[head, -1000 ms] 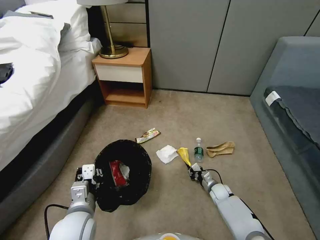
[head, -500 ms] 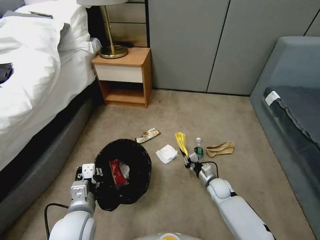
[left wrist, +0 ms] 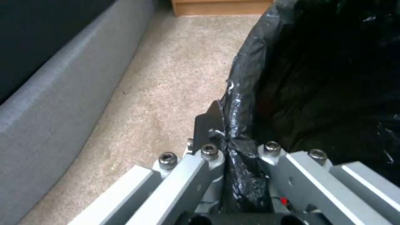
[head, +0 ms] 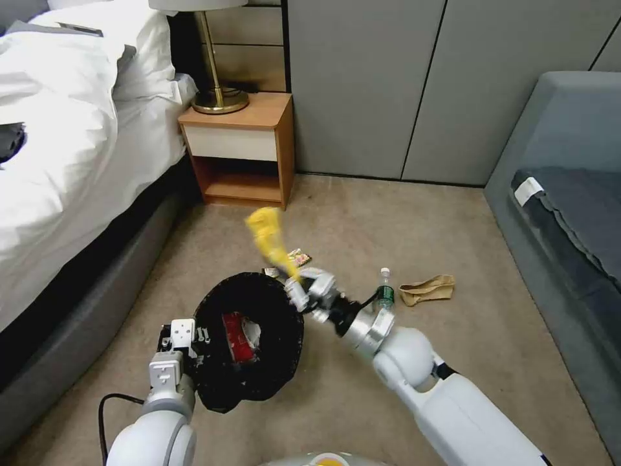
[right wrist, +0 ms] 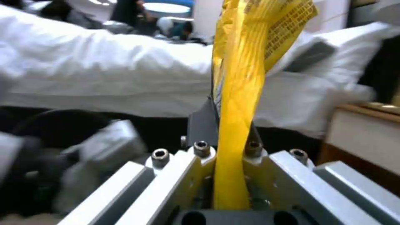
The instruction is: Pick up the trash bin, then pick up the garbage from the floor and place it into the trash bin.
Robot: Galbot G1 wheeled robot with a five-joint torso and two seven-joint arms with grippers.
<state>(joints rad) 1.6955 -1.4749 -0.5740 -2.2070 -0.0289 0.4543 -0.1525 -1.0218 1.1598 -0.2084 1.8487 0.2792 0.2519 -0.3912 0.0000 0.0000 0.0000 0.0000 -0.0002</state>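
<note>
The trash bin (head: pixel 259 382), lined with a black bag, hangs tilted at lower left with a red-and-white packet (head: pixel 237 333) inside. My left gripper (head: pixel 196 338) is shut on its left rim; the left wrist view shows the left gripper (left wrist: pixel 225 126) pinching the black bag (left wrist: pixel 317 78). My right gripper (head: pixel 295 286) is shut on a yellow wrapper (head: pixel 268 238), held upright just over the bin's far right rim. In the right wrist view the yellow wrapper (right wrist: pixel 237 93) stands between the right gripper (right wrist: pixel 225 122) fingers. A colourful wrapper (head: pixel 299 258), a small bottle (head: pixel 386 294) and a brown paper bag (head: pixel 427 288) lie on the carpet.
A bed (head: pixel 58 129) with a grey base (head: pixel 77 304) runs along the left. A wooden nightstand (head: pixel 239 145) with a brass lamp (head: pixel 220 97) stands at the back. A grey couch (head: pixel 569 194) borders the right. Open carpet lies between them.
My right gripper lifted the yellow wrapper off the floor beside the bottle and swung it left, up to the bin's far rim. The bin shifted slightly right.
</note>
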